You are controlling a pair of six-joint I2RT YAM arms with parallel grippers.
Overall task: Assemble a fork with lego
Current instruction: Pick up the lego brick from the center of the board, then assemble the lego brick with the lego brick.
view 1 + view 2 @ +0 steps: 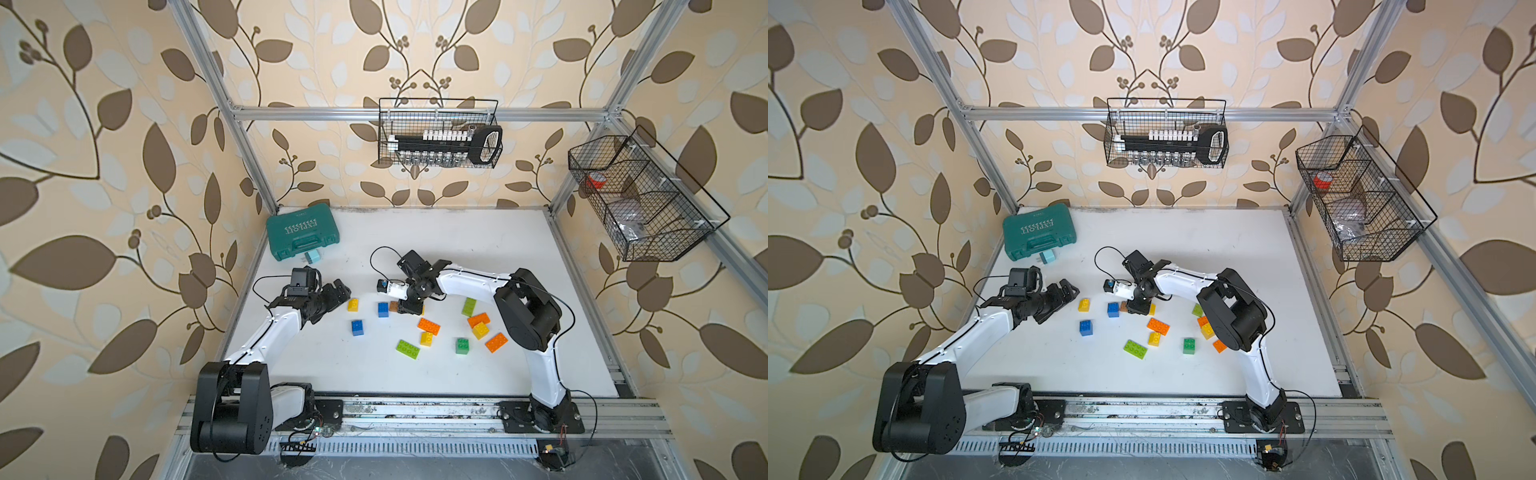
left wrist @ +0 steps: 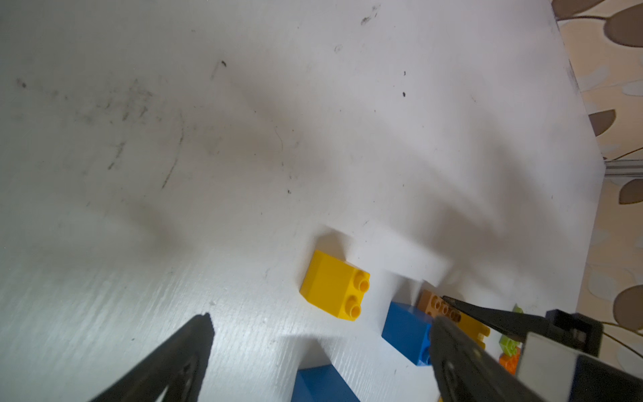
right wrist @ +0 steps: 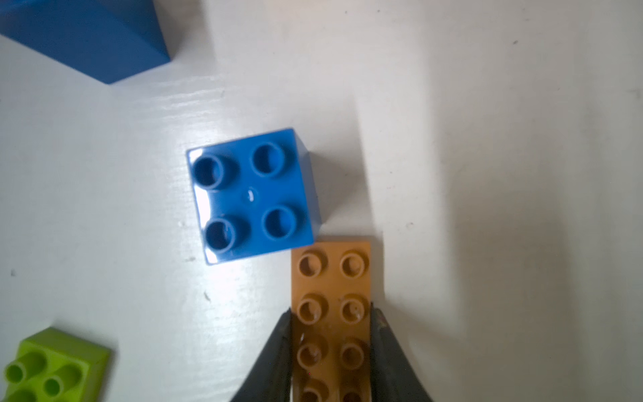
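My right gripper (image 3: 331, 311) is shut on a long brown lego brick (image 3: 330, 275), its jaws pressing on the brick's two long sides, studs up. The brick lies low over the white table, with its free end beside a blue square brick (image 3: 252, 195). In both top views the right gripper (image 1: 409, 309) points down at mid-table with the brown brick (image 1: 394, 306) poking out left. My left gripper (image 1: 336, 300) hovers open and empty just left of a yellow brick (image 1: 353, 304). The left wrist view shows that yellow brick (image 2: 330, 282) ahead of the open left gripper (image 2: 322, 325).
A second blue brick (image 1: 357, 327) lies nearer the front. Orange (image 1: 429, 326), yellow (image 1: 426, 338) and green (image 1: 408, 349) bricks are scattered under the right arm. A teal tool case (image 1: 301, 235) sits at the back left. Wire baskets (image 1: 440, 133) hang on the frame.
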